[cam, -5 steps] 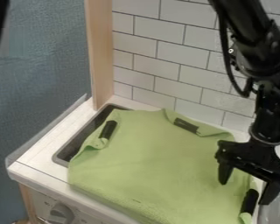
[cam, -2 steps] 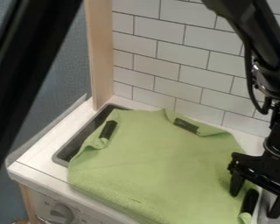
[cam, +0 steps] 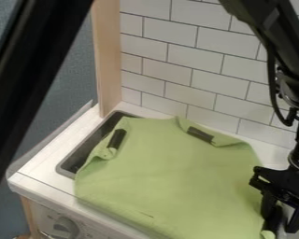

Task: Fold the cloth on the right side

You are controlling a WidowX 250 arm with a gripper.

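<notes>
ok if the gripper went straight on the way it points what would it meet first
Likely the black strip at the right edge of the green cloth; the gripper points down there, though depth is hard to judge.

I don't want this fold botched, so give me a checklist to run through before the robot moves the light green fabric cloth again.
1. Black two-finger hand at the cloth's near right corner: ok.
2. Hand lined up with the black, bar-shaped clip at that corner: ok.
3. Firm hold on that clip: cannot tell.
4. Middle of the cloth spread out, nothing lying on it: ok.
5. Cloth clear of the dark, recessed sink basin: not ok, its left part overlaps it.
</notes>
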